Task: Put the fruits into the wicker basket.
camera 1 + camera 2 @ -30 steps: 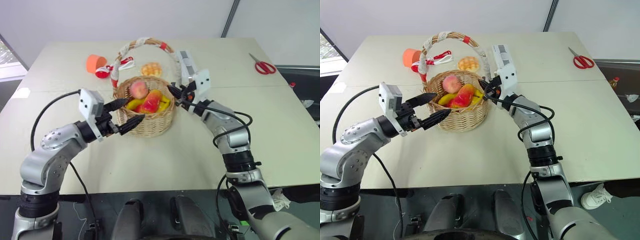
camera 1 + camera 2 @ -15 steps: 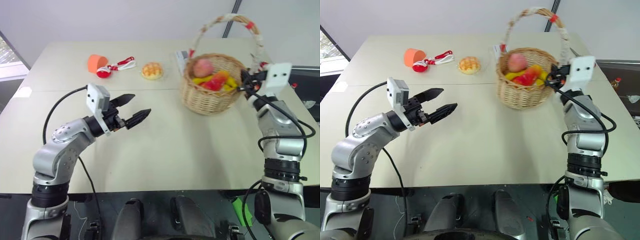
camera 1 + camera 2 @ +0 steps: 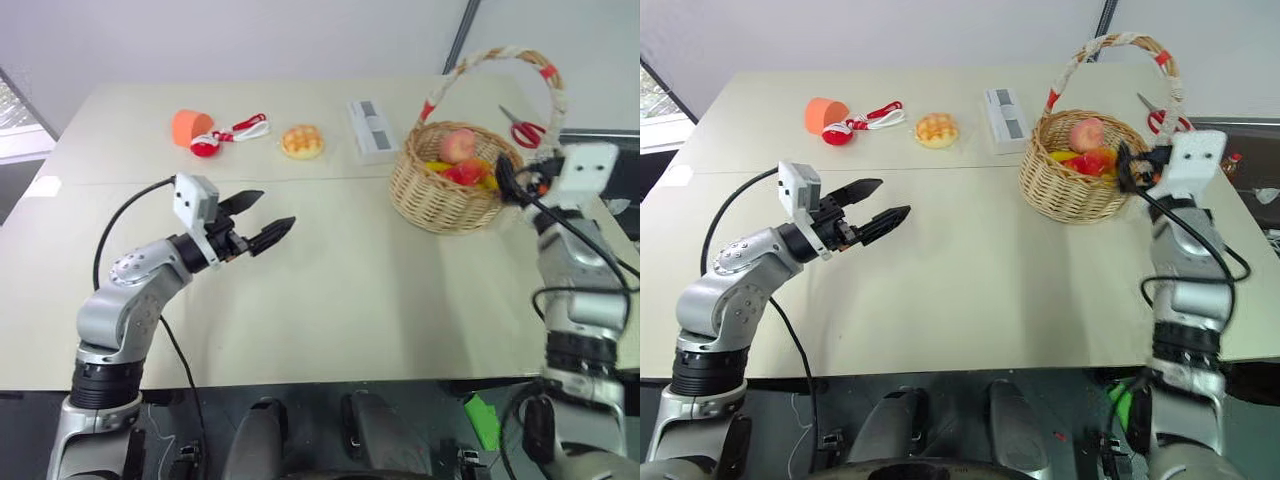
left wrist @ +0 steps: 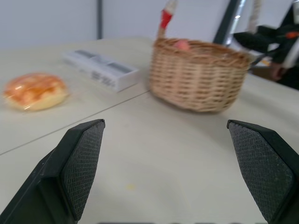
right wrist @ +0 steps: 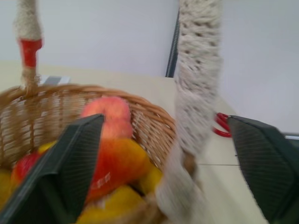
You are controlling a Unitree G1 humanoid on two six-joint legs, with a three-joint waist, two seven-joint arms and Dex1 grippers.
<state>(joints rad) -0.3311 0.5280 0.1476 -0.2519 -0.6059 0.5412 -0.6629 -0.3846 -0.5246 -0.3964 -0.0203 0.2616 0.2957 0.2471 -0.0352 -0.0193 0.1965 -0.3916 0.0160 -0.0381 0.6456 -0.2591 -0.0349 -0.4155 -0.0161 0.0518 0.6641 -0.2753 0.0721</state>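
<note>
Wicker basket [image 3: 1078, 170], holding the fruits [image 3: 1088, 148], sits far right on the bench [image 3: 970, 280]. Right gripper [image 5: 163, 140], spread open, straddles its handle; withdrawing carelessly could tip it. Left gripper [image 3: 876, 207] open, empty.

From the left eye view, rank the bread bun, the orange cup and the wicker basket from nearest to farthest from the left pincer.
Left pincer, open above the table:
1. Bread bun, just beyond it.
2. Orange cup, far left side.
3. Wicker basket, away to the right.
</note>
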